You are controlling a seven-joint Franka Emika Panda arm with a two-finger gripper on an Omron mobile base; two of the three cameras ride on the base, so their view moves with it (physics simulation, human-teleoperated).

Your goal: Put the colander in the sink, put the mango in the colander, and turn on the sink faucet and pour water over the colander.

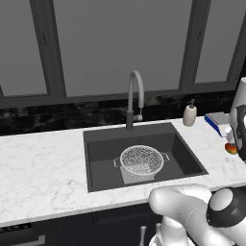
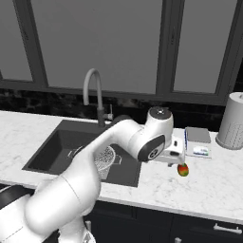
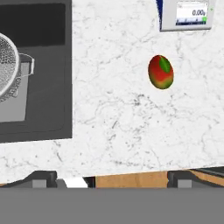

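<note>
Hand view shows the mango lying alone on the marble table, near the scale — well apart from the colander sitting in the sink. End effector hovers above, released. It should centre over the fruit and descend across its narrow width — gently.
</note>
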